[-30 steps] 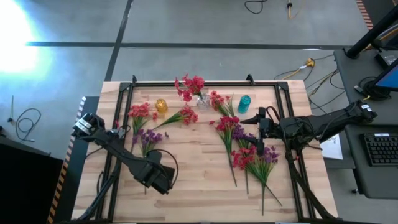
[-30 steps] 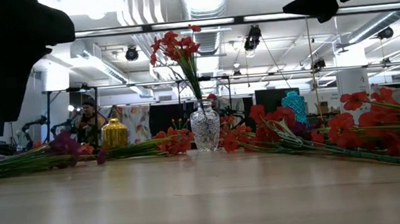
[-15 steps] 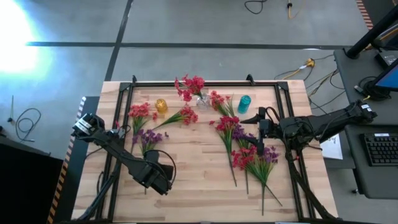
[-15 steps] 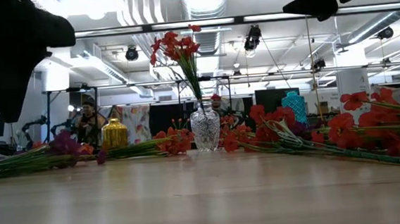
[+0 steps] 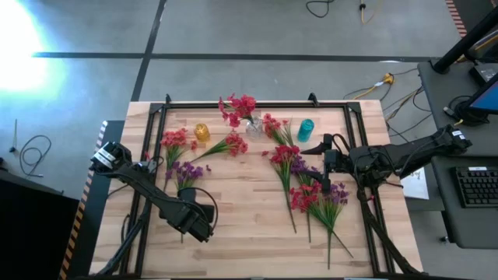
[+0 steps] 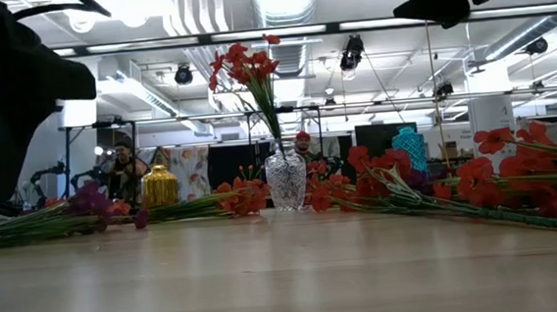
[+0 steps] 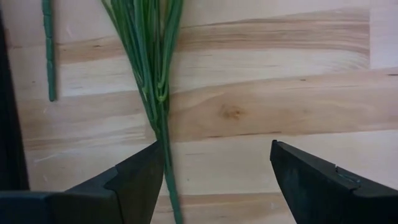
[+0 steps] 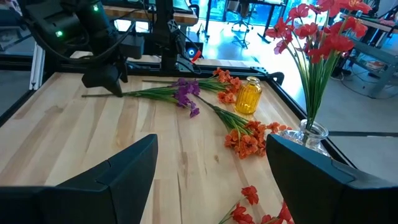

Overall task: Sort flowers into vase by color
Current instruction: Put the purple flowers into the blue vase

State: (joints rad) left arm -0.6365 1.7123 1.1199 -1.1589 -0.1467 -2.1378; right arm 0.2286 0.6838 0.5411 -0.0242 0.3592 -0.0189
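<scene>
Several sprigs lie flat on the wooden table. A purple sprig (image 5: 185,173) lies at the left, its green stems (image 7: 155,62) running toward the near edge. My left gripper (image 5: 192,220) (image 7: 216,149) is open and low over those stem ends; one stem passes right along one finger. My right gripper (image 5: 327,173) (image 8: 211,140) is open, held high over a pile of red and purple sprigs (image 5: 302,183) at the right. Red flowers (image 5: 240,106) stand in a clear vase (image 5: 254,126). My left gripper is open and comes from above at the purple sprig's stem end (image 7: 163,163). That stem runs along the inner edge of one finger (image 7: 140,177), and I cannot tell whether they touch. The stem lies flat on the table.
A yellow vase (image 5: 201,132) and a teal vase (image 5: 306,129) flank the clear vase near the far edge. A red sprig (image 5: 175,141) and an orange-red sprig (image 5: 231,145) lie beside the yellow vase. Bare wood (image 5: 249,210) lies between both arms. People show beyond the table (image 6: 122,172).
My left gripper has moved a little toward the table's left edge and come down toward the purple sprig's stems. The flowers and my right arm have kept still.
</scene>
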